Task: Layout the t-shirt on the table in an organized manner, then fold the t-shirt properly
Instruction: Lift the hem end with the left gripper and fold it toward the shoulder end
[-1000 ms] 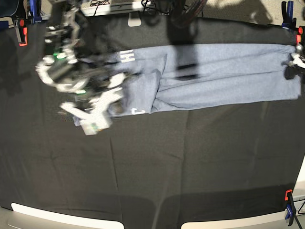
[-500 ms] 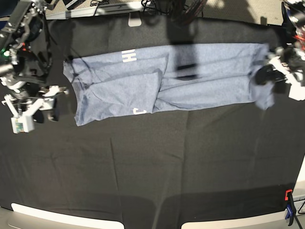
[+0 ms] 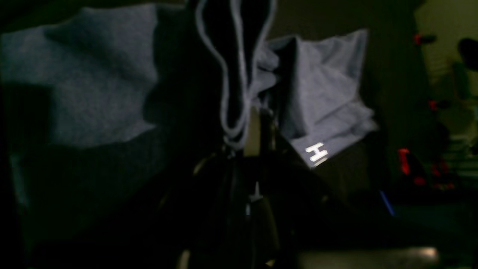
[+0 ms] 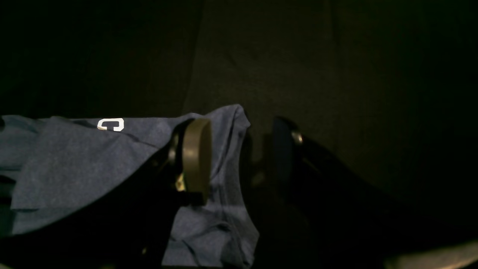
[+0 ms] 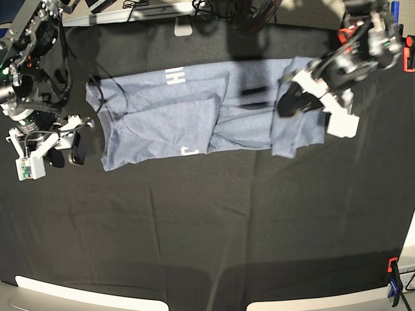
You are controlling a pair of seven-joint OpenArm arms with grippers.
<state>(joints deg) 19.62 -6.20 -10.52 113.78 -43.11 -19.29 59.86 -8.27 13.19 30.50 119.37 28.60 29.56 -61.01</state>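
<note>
Fabric of the light blue-grey heathered t-shirt (image 5: 194, 113) lies as a long narrow band across the black cloth tabletop (image 5: 214, 227), its sides already folded inward. The left pincer (image 5: 293, 100) is clenched on the hem end and holds it raised over the shirt's middle, I judge to fold the band in half. The right pincer (image 5: 65, 146), with jaws apart and grasping nothing, waits well above the tabletop just beside the collar end, probably to steady it.
</note>
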